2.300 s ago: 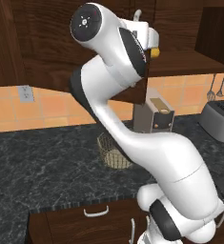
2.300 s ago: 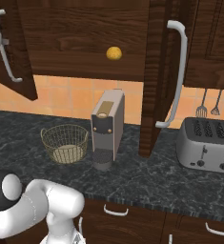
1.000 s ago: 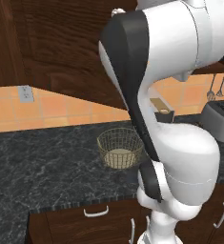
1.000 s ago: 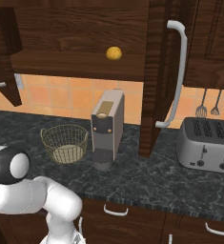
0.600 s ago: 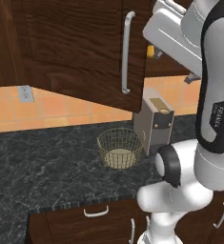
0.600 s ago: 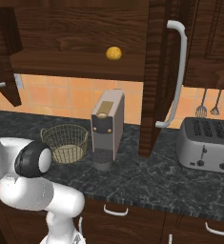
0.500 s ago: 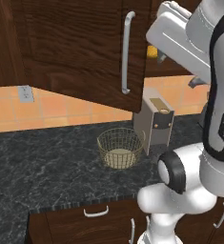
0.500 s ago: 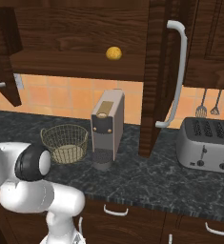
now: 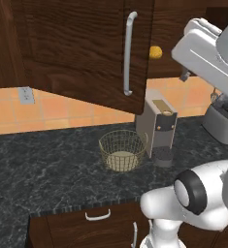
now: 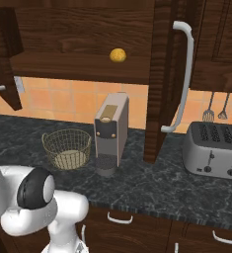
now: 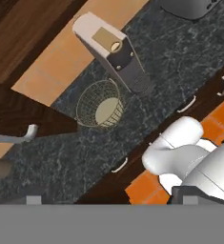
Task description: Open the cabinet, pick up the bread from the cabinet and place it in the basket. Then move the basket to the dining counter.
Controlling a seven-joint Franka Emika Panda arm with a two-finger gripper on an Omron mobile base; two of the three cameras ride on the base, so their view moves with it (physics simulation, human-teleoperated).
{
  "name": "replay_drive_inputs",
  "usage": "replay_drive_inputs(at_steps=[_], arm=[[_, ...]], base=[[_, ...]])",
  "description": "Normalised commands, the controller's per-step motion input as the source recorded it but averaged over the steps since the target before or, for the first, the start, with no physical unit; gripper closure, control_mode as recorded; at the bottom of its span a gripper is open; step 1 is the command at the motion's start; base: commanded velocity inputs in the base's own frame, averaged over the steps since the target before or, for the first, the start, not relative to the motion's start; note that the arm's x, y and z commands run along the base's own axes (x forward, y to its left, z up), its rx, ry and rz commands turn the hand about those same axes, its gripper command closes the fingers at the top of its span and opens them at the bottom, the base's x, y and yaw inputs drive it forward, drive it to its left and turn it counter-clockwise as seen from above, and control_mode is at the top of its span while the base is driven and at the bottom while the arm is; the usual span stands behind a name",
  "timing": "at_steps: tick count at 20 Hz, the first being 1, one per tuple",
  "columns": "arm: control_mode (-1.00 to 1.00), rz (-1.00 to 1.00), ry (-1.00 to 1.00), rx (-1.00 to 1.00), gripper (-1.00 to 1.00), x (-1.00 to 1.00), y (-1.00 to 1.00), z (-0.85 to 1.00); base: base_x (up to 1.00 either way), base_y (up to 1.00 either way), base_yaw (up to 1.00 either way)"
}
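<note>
1 cabinet (image 9: 76, 48) door hangs open in my left base view; the bread (image 9: 155, 52) sits on its shelf, the basket (image 9: 122, 150) on the worktop (image 9: 42, 164). Right base view: the same, but with 2 doors open. Hand view: gripper (image 11: 108, 199) jaws spread wide, empty.

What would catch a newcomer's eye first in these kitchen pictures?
Probably the small yellow-orange bread, alone on the shelf of the open dark wood cabinet, whose doors stand swung wide. Below it on the black speckled worktop, the golden wire basket stands empty just left of a grey coffee machine.
</note>
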Motion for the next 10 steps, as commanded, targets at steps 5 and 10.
replay_drive_inputs(at_steps=[5, 10], arm=[[-1.00, 0.09, 0.12, 0.25, -1.00, 0.55, -0.35, -0.34], [-1.00, 0.12, -0.10, 0.14, -1.00, 0.39, -0.03, -0.47]], base=[[0.00, 0.00, 0.00], [0.00, 0.00, 0.00]])
